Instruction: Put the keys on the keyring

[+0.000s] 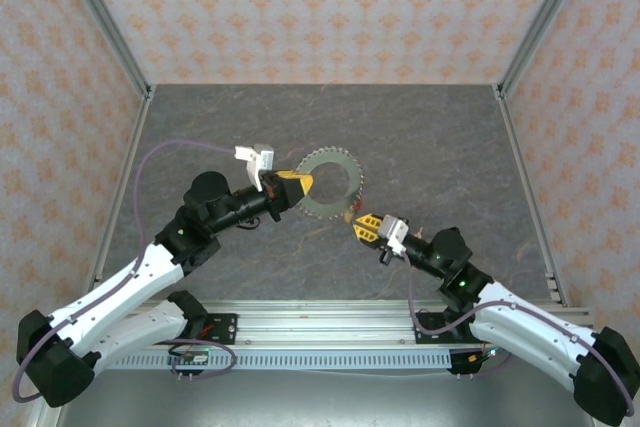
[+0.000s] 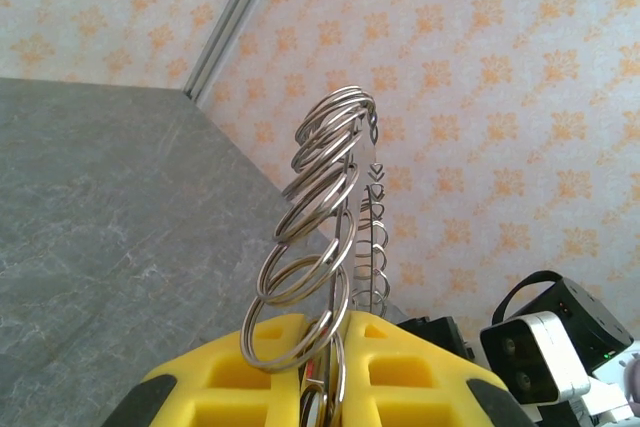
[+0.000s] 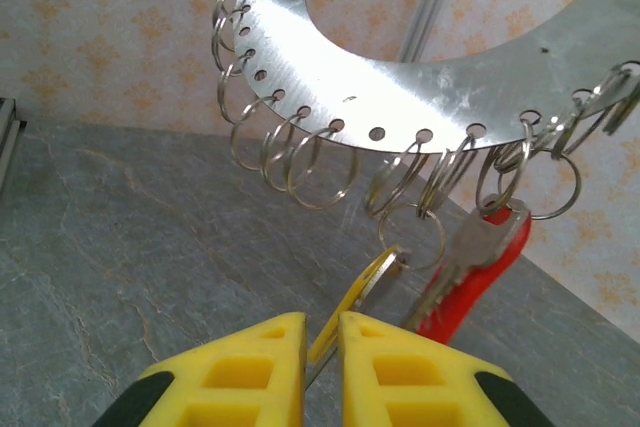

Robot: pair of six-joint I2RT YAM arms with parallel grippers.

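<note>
**Threading step: yellow key presented to a split ring on the keyring.**

We see the left gripper [image 1: 291, 185] clamped almost shut on the rim of the keyring [image 1: 345, 162], holding it raised above the table [image 1: 430, 137]. Its split rings [image 3: 310, 162] hang from the edge holes. The right gripper [image 3: 320, 329] is closed on the yellow key [image 3: 365, 282], whose far end meets one small ring just beside the red key [image 3: 470, 272], which already hangs from a ring. We cannot tell whether the yellow key is threaded yet. We judge that the next move calls for a fine push that works the key's hole along the ring's coil, with the plate held steady.
</note>
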